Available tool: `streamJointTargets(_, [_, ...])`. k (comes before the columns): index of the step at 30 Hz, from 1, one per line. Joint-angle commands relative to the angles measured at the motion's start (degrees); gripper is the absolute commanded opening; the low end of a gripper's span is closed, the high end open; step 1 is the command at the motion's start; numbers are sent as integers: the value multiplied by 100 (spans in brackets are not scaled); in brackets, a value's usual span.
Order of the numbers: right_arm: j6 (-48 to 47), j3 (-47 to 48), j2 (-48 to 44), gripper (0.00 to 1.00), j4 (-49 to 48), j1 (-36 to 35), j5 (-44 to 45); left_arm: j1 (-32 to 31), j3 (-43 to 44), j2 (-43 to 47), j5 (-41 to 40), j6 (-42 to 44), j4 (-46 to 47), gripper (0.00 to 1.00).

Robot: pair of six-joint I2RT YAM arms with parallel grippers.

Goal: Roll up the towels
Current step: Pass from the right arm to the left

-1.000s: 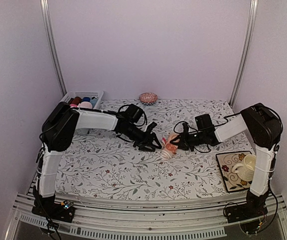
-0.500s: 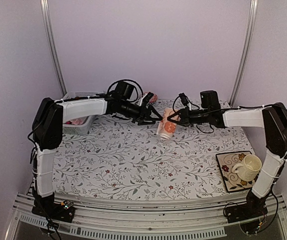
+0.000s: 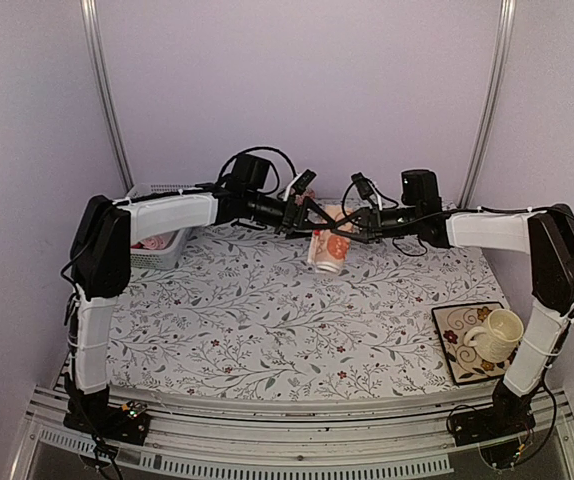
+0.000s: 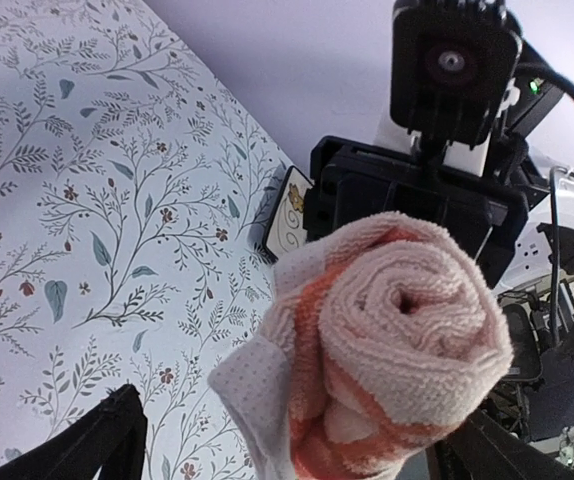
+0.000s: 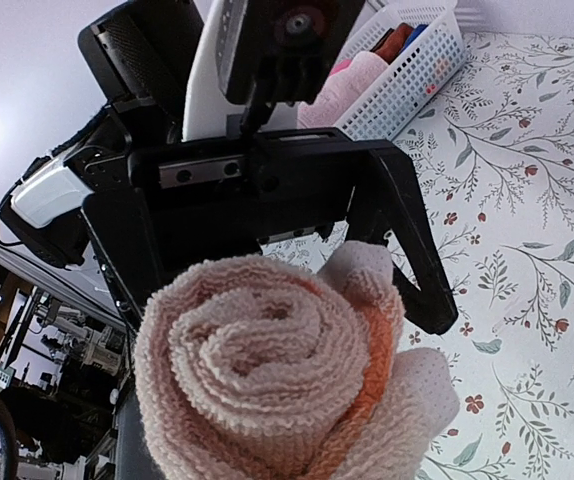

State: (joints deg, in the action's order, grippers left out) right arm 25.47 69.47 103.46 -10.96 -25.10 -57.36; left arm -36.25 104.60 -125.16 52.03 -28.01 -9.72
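Your left gripper (image 3: 312, 215) has sprung wide, its jaws released around the rolled peach-orange and cream cloth towel (image 3: 329, 250). Your right gripper (image 3: 350, 228) clenches the towel aloft over the far side of the floral-patterned table (image 3: 267, 330).

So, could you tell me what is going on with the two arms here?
The two arms meet above the far side of the table with a rolled towel between them. The right gripper is closed on one end of the roll and holds it up off the table. The left gripper faces it, open wide around the same end and not clamping it. A basket of cloths sits at the far left.
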Motion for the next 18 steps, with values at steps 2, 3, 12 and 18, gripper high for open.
streamJointTargets(2, [58, 199, -143, 6, -360, 14, -435, -13, -474, 173, 402, 32, 885, 97])
streamJointTargets(3, [86, 199, -150, 6, -424, 14, -460, -11, -687, 255, 407, -18, 1118, 97])
streamJointTargets(12, [205, 389, -112, 7, -547, 21, -257, -31, -622, 186, 776, -83, 1280, 92])
streamJointTargets(18, [217, 616, 65, 7, -156, 23, 134, -96, -393, 47, 831, -91, 1116, 84])
